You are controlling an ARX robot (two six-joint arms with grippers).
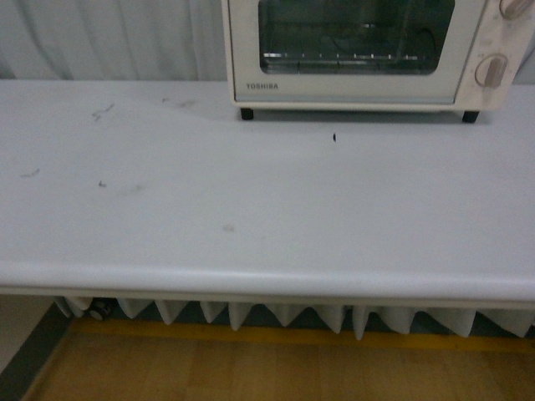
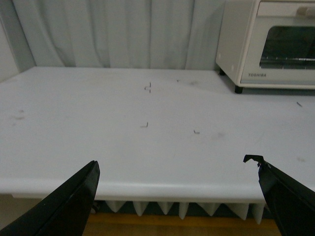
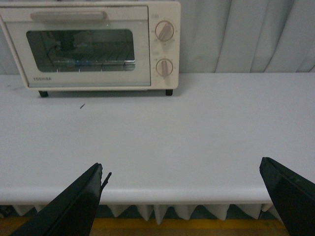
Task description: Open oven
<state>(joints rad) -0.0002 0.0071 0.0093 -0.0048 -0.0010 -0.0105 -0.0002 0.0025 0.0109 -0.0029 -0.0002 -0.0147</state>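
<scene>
Showing the TOSHIBA toaster oven (image 1: 359,50) sitting closed at the far edge of the tabletop (image 1: 251,217); holding left gripper (image 2: 172,162) and right gripper (image 3: 180,163) wide apart, empty.

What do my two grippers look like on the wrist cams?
Left gripper: two plain matte black fingers, wedge-shaped and tapering, one tip carrying a small hooked nub. Right gripper: the same black tapered fingers, with a similar nub. No cables or markings show; the arms are out of view.
</scene>
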